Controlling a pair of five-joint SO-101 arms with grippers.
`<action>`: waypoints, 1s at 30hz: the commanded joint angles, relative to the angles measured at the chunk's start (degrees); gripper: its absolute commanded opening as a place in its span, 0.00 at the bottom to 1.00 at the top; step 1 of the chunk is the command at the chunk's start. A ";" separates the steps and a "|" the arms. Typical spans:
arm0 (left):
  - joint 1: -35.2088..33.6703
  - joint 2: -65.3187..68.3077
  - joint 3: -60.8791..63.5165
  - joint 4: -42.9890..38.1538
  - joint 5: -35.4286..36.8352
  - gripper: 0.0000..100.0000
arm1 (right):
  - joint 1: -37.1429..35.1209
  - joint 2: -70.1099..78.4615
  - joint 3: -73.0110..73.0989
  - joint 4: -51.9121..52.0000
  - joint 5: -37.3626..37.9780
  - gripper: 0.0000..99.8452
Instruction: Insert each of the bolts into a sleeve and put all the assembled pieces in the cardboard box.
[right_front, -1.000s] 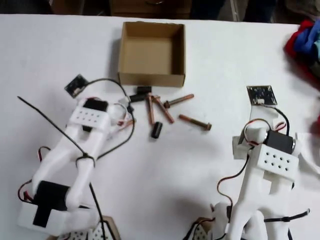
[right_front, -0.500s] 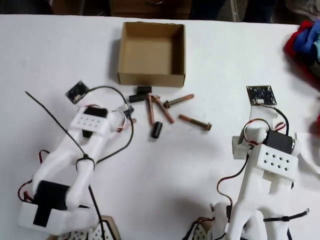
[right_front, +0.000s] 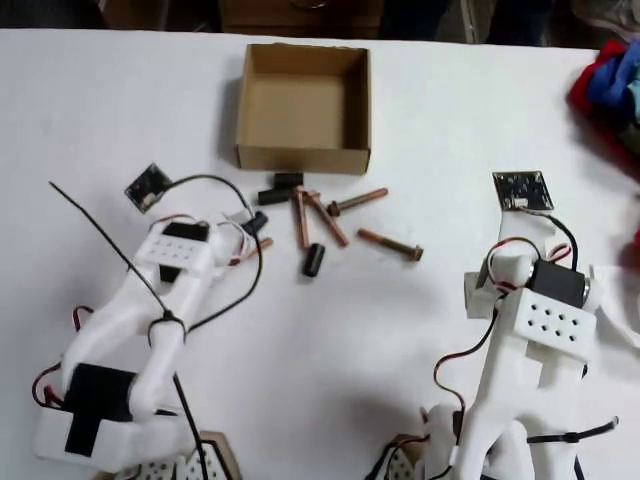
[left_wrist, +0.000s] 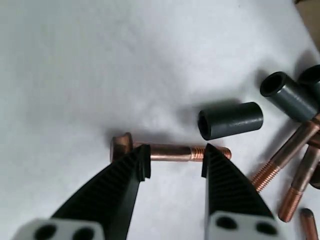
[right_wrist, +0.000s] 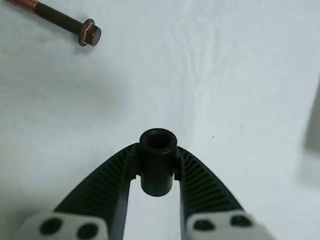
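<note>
Peeking down the left wrist view, the left gripper (left_wrist: 175, 161) is spread wide over a copper bolt (left_wrist: 170, 151) lying flat on the white table (left_wrist: 75, 60), one fingertip by the head end and the other by the threads. Honestly can't tell if the tips touch it or just hang above it. Just beyond that bolt a black sleeve (left_wrist: 231, 120) lies on its side, with a second sleeve (left_wrist: 287, 95) and a few more bolts (left_wrist: 282, 165) further along. The right wrist view tells you the other half: the right gripper (right_wrist: 157, 165) is pinched tight on a dark sleeve (right_wrist: 158, 150), bore pointing at the camera, and a darker bolt (right_wrist: 55, 17) lies well apart from it on the table. What the high view adds is the layout: the cardboard box (right_front: 300, 158) sits at the far side, roughly between the two arms, and the loose pile (right_front: 300, 218) of bolts and sleeves lies just in front of it, near the left arm (right_front: 175, 250) and well apart from the right arm (right_front: 545, 320).
</note>
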 joint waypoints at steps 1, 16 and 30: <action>-0.35 -1.76 1.01 0.88 -2.64 0.20 | 0.75 -1.89 -0.26 -0.22 -0.09 0.02; -0.70 -1.76 1.19 0.70 -43.43 0.20 | 0.75 -1.89 -0.26 -0.22 -0.09 0.02; -2.99 -1.85 -1.63 -8.09 -71.21 0.20 | 0.75 -1.89 -0.26 -0.13 -0.09 0.02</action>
